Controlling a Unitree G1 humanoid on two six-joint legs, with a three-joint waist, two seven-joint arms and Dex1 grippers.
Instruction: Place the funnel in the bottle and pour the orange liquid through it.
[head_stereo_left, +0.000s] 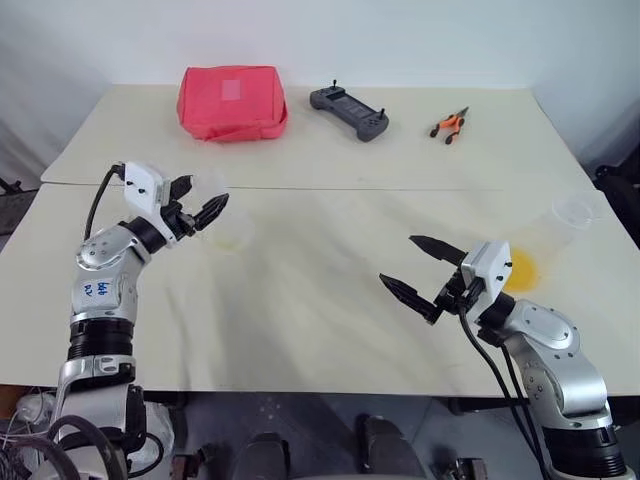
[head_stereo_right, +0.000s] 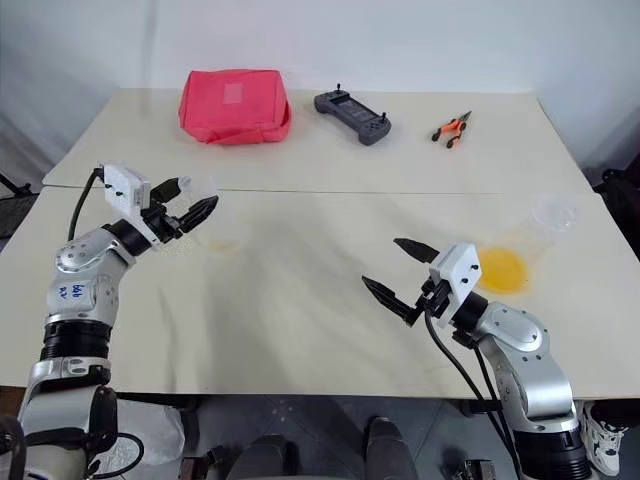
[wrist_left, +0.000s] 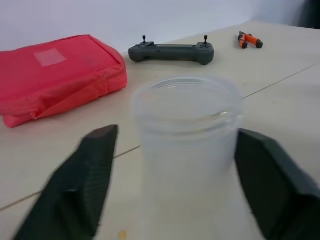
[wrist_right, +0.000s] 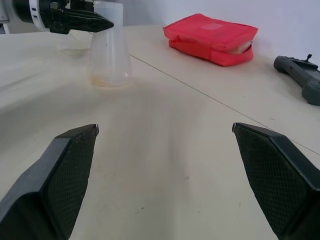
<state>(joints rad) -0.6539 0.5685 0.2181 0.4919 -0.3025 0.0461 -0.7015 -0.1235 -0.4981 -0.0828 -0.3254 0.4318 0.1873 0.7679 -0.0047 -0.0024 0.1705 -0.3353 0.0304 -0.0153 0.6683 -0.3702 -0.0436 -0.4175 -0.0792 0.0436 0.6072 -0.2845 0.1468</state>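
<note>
The bottle (head_stereo_left: 228, 230), translucent with a broad base and slimmer neck, stands upright on the table's left side. My left gripper (head_stereo_left: 205, 196) reaches level to its neck. In the left wrist view the bottle (wrist_left: 186, 150) stands between the two fingers (wrist_left: 80, 190), with a gap showing on one side, so the jaws are open around it. The orange liquid (head_stereo_left: 520, 268) sits as a bright patch in clear plastic at the right. Beyond it is a small clear round-rimmed piece (head_stereo_left: 572, 212); I cannot tell whether it is the funnel. My right gripper (head_stereo_left: 397, 260) hovers open and empty, left of the liquid.
At the back of the table lie a red pouch (head_stereo_left: 232, 102), a dark grey handheld controller (head_stereo_left: 348, 110) and orange-handled pliers (head_stereo_left: 449, 124). A seam (head_stereo_left: 400, 188) runs across the table between the back row and the working area.
</note>
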